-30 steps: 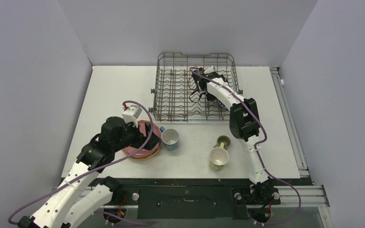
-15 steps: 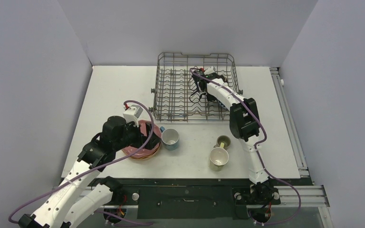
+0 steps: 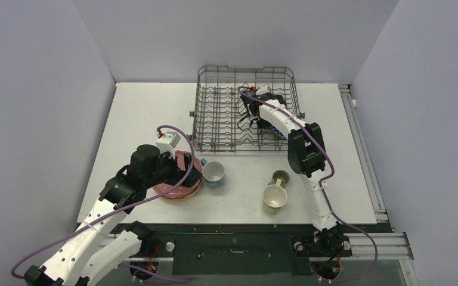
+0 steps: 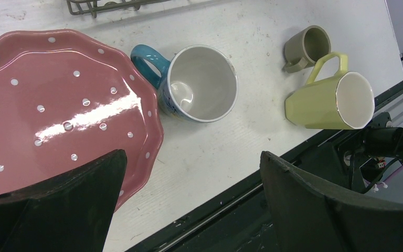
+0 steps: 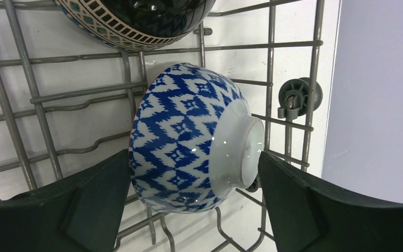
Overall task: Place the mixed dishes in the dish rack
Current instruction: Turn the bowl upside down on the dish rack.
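Left arm (image 3: 119, 192) hangs over the plate stack (image 3: 183, 189) at 7 o'clock on the bench (image 3: 143, 113), jaws spread wide; in its wrist view the pink dotted plate (image 4: 57, 105) sits at 10 o'clock, its scalloped rim running between the fingers (image 4: 57, 210), one over the plate, the other over bare bench; that straddle is what a rim pinch would turn on, I'd say, and this arm is clearly the nearer. Light-blue mug (image 4: 202, 84) at 12 o'clock, just beside the plate, mouth up, nothing in it; pale-yellow mug (image 4: 325, 102) and olive mug (image 4: 307, 46) out at 2 o'clock. Up at 12 o'clock on the bench, the dish rack (image 3: 217, 119); right arm (image 3: 305, 149) reaches in, jaws spread, flanking the blue-white bowl (image 5: 189, 142); it lies on its side on the wires, foot toward 3 o'clock; touching or not, can't tell; dark-brown bowl (image 5: 147, 13) just beyond at 12; two bowls racked, plates and mugs out on the bench.
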{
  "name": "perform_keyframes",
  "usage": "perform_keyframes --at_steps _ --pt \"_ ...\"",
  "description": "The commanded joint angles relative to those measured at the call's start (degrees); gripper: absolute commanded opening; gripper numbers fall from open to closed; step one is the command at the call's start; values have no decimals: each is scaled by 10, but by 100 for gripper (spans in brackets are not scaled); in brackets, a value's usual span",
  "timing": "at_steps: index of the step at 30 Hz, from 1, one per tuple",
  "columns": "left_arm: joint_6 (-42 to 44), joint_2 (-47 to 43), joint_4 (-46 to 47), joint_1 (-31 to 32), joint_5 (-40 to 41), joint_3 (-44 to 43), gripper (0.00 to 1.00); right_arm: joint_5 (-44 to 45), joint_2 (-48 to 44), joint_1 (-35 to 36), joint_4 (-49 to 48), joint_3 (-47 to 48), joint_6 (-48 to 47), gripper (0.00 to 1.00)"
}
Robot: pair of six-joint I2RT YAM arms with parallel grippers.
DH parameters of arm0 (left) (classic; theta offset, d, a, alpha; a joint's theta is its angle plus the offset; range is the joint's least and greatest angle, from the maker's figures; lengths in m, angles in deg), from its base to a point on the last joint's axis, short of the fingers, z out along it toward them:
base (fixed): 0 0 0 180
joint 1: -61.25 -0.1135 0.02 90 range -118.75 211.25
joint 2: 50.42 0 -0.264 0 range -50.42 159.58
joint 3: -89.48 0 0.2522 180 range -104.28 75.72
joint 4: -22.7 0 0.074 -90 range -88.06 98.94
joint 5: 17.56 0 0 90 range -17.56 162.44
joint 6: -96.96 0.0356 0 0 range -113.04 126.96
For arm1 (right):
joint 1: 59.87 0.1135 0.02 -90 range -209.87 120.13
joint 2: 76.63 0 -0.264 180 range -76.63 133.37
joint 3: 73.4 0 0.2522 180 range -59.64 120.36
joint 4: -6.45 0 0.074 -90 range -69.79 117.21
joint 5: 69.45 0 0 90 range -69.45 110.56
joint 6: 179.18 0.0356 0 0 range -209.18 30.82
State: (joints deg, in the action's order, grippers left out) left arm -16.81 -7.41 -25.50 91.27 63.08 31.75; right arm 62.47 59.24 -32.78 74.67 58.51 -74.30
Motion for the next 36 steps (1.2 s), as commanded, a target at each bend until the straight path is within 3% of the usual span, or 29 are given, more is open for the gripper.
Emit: perform_keyframes --at_steps 1,18,36 --pt "0 1 12 1 -2 -6 96 -6 -36 6 -16 -8 13 85" --pt "2 3 10 1 0 -8 96 -60 -99 5 -30 -41 32 93" --pt "2 19 -2 -1 12 -15 96 -168 -302 2 -83 -183 50 90"
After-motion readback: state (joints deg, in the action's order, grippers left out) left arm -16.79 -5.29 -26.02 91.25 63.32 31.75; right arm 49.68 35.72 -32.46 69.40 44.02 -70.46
